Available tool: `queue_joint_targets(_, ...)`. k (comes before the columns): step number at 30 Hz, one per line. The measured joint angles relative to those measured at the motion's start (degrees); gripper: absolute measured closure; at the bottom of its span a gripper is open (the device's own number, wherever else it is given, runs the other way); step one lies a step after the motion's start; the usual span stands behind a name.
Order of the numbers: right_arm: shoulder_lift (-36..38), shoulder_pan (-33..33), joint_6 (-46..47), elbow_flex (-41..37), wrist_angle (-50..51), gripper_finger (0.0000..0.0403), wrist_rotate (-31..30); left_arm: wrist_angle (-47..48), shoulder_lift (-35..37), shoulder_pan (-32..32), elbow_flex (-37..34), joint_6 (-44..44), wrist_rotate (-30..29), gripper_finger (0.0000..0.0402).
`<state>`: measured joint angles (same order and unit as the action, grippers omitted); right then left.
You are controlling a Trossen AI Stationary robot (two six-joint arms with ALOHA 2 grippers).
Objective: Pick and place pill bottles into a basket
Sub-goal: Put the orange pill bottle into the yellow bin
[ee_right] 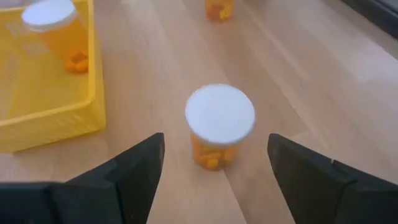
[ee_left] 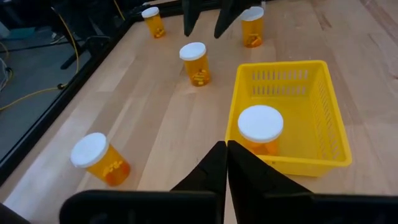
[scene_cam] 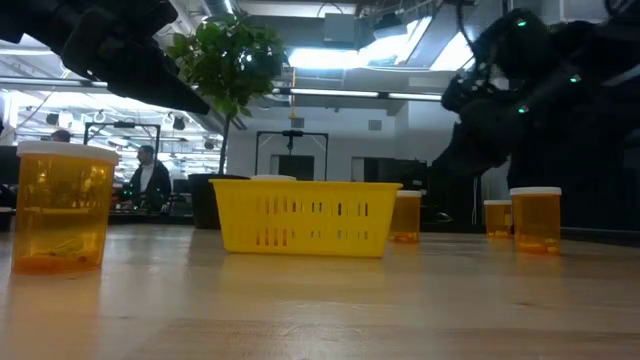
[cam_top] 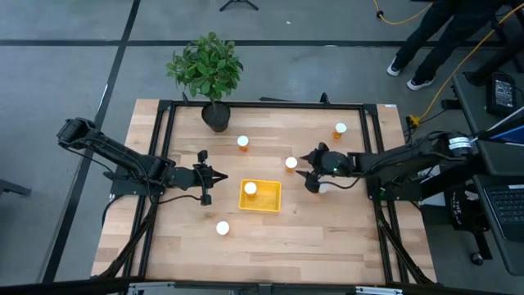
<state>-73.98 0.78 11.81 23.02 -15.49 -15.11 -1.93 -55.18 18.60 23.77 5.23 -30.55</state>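
Note:
The yellow basket (cam_top: 270,202) (scene_cam: 305,215) (ee_left: 323,112) sits mid-table with one pill bottle (cam_top: 250,188) (ee_left: 260,127) (ee_right: 53,25) standing in it. Several more white-capped orange bottles stand loose: one at the front (cam_top: 223,228) (scene_cam: 62,205), one near the plant (cam_top: 243,142) (ee_left: 99,158), one at the back right (cam_top: 341,129) (ee_left: 154,18), one beside the right arm (cam_top: 325,187) (ee_left: 253,25). My right gripper (cam_top: 304,170) (ee_right: 216,142) hangs open right of the basket, its fingers either side of a bottle (cam_top: 291,163) (ee_right: 219,124) just ahead, not touching. My left gripper (cam_top: 219,174) (ee_left: 225,149) is shut and empty, left of the basket.
A potted plant (cam_top: 209,74) (scene_cam: 230,70) stands at the table's back edge. A black frame (cam_top: 270,105) runs around the tabletop. A person (cam_top: 442,33) stands beyond the back right corner, near a desk with equipment (cam_top: 499,90).

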Motion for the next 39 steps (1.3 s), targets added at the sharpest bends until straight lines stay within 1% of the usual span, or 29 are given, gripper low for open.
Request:
queue_joint_targets(6, -6.0, 1.9, 0.0, 4.8, 4.8, 0.0114, -0.2, 0.0, 0.0, 0.0, 0.0, 0.0, 0.0, 0.0400)
queue_joint_targets(10, -8.4, 2.1, 0.0, 5.8, 4.8, 0.0114, 0.2, 0.1, 0.0, 0.0, 0.0, 0.0, 0.1, 0.0397)
queue_joint_targets(15, -10.5, 2.0, -0.1, 7.2, 4.5, 0.0114, 0.3, 0.4, 0.0, 0.0, 0.0, 0.0, 0.1, 0.0390)
queue_joint_targets(21, -13.1, 2.1, -2.0, 8.4, 1.7, 0.0114, 0.3, 0.5, 0.0, 0.0, 0.0, 0.0, 0.2, 0.0394)
queue_joint_targets(28, -13.4, 2.1, -1.8, 8.7, 1.6, 0.0114, 0.3, 0.5, 0.0, 0.0, 0.0, 0.0, 0.2, 0.0400)
queue_joint_targets(32, -13.4, 2.1, -1.8, 8.7, 1.6, 0.0128, 0.3, 0.5, 0.0, 0.0, 0.0, -0.5, 0.2, 0.0395)
queue_joint_targets(39, -13.4, 2.0, -1.8, 8.7, 1.6, 0.0169, 0.3, 0.5, 0.0, 0.0, 0.0, -0.5, 0.2, 0.0394)
